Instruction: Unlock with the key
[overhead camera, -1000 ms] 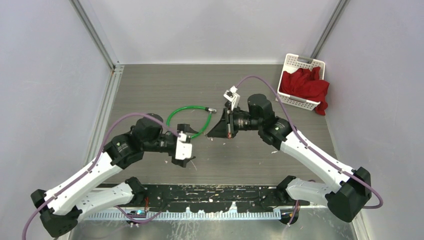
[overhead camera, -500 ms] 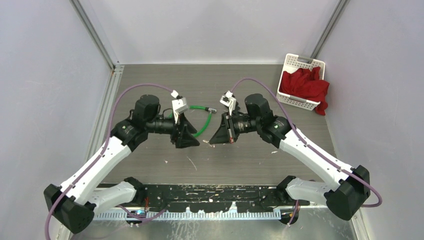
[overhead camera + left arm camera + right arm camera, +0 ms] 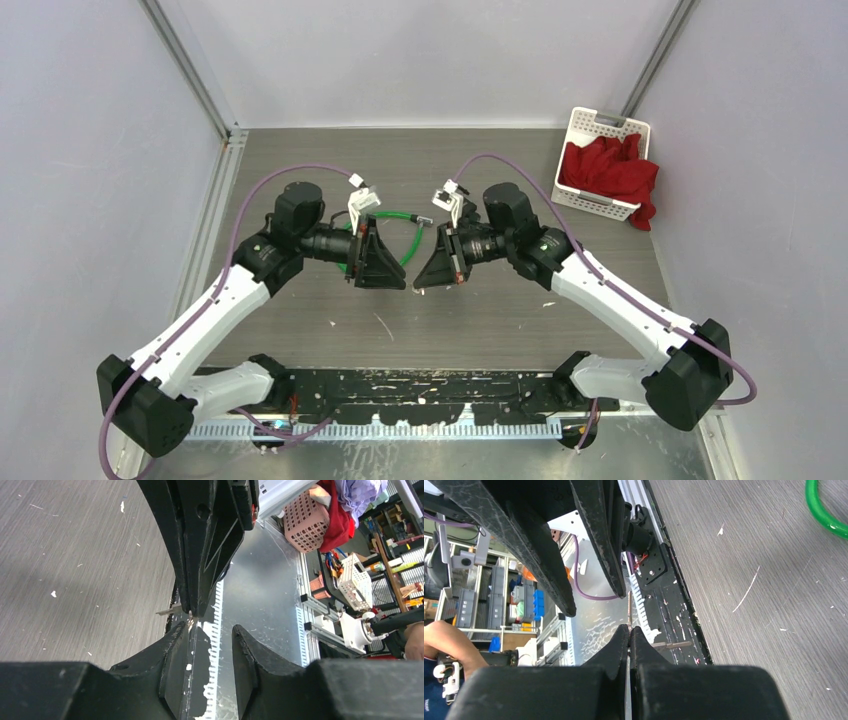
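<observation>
A green cable lock (image 3: 412, 243) lies looped on the table behind both grippers, its metal end (image 3: 424, 220) pointing right; part of it shows in the right wrist view (image 3: 824, 510). My right gripper (image 3: 421, 284) is shut on a small metal key (image 3: 672, 643) that sticks out sideways from the tips (image 3: 629, 629). The key also shows in the left wrist view (image 3: 168, 612). My left gripper (image 3: 399, 283) faces the right one, tip to tip, a small gap apart. It is open and empty (image 3: 210, 630). Both are above the table.
A white basket (image 3: 597, 124) with a red cloth (image 3: 612, 170) stands at the back right corner. A black mounting rail (image 3: 420, 395) runs along the near table edge. Small white flecks lie on the grey tabletop (image 3: 480, 320).
My left arm has risen a little, turned its gripper and partly closed it. The right gripper has barely moved with the key.
</observation>
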`<state>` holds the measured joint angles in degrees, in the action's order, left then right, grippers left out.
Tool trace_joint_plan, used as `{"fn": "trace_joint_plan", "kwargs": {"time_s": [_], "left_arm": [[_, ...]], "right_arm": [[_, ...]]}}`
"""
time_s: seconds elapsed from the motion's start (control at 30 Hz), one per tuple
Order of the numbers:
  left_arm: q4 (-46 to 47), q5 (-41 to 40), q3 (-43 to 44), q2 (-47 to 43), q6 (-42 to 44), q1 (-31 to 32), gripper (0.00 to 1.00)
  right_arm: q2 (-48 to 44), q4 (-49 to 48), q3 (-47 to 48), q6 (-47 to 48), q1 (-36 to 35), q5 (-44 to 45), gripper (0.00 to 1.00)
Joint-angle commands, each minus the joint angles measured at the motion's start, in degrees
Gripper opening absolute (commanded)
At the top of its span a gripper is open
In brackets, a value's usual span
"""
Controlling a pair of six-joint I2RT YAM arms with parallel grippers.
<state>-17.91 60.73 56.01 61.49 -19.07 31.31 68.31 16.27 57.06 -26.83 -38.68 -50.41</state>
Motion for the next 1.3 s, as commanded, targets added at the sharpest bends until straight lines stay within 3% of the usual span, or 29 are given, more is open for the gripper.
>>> {"fn": "trace_joint_plan", "kwargs": {"time_s": [0.0, 0.23, 0.37, 0.7, 0.83, 1.0, 1.07, 1.13, 1.23, 1.27], "left_arm": [[-0.81, 2.17, -0.13, -0.36, 2.04, -0.2, 0.39], [0.66, -4.37, 0.81, -1.33, 4.28, -0.28, 0.57], [-0.3, -4.37, 3.38, -0.22, 5.14, -0.27, 0.6], [-1.91, 2.96, -0.31, -0.25, 3.34, -0.26, 0.35], [-2.52, 2.5, 0.44, 0.17, 4.17, -0.28, 0.25], [-2.11, 1.43, 0.55, 0.58, 4.24, -0.22, 0.03], [-1.47, 0.71, 0.43, 0.51, 3.97, -0.28, 0.0], [-1.17, 0.61, 0.34, 0.27, 3.64, -0.28, 0.0], [-1.59, -0.28, 0.26, -0.39, 3.41, -0.28, 0.0], [-1.34, -1.04, 0.01, -0.81, 2.93, -0.28, 0.0]], "right_arm": [[-0.48, -4.77, 2.9, -1.12, -0.33, -2.53, 0.01], [0.45, -1.72, 4.29, 0.45, -0.34, -3.11, 0.01], [0.67, -0.83, 4.8, 0.93, -0.49, -3.06, 0.01], [0.45, -1.76, 4.8, 0.25, -0.51, -2.32, 0.01], [1.03, -1.95, 4.84, 0.12, -0.47, -2.4, 0.01], [1.69, -3.22, 5.42, -0.64, -0.78, -2.13, 0.01], [1.97, -3.95, 5.58, -0.95, -1.19, -1.87, 0.01], [2.19, -5.28, 5.22, -1.85, -1.44, -2.27, 0.11], [1.3, -12.47, 1.93, -7.27, -1.45, -3.82, 0.36], [0.69, -16.21, 0.03, -9.81, -1.36, -4.34, 0.38]]}}
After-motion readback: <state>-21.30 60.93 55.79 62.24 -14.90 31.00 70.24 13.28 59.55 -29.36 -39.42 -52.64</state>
